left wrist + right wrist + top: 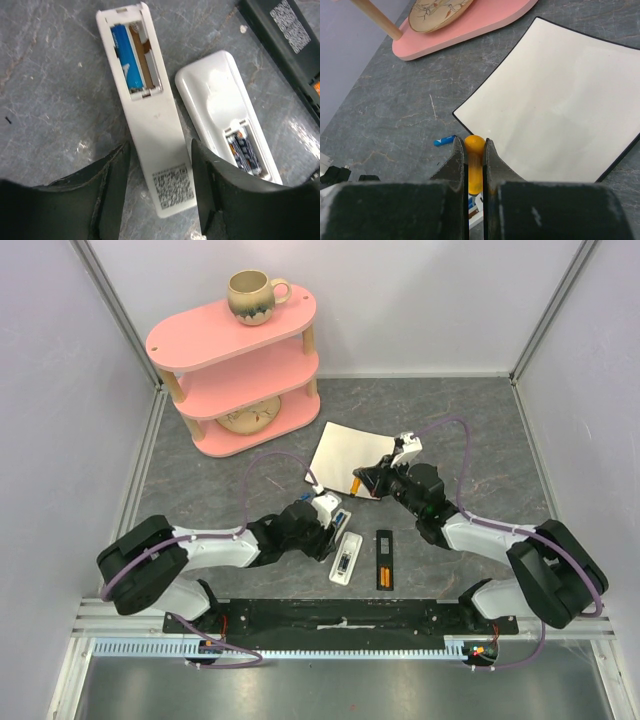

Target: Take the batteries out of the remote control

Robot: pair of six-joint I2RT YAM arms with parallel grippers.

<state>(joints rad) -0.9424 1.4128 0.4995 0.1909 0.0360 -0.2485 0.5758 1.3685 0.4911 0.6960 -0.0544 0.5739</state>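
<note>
A slim white remote (150, 130) lies face down with its compartment open. One blue battery (125, 57) sits in its left slot; the right slot is bare. My left gripper (160, 200) is open, its fingers on either side of this remote's lower end, low over the table. Beside it lies a rounder white remote (215, 105) with dark batteries (245, 152) in its open compartment. A loose blue battery (444, 141) lies on the table by the plate's corner. My right gripper (475, 142) is shut on an orange battery (475, 167), held above the slim remote.
A black remote (385, 560) with orange batteries in its compartment lies right of the white ones. A white square plate (345, 455) lies behind my right gripper (370, 480). A pink three-tier shelf (235, 370) with a mug (252, 295) stands at the back left.
</note>
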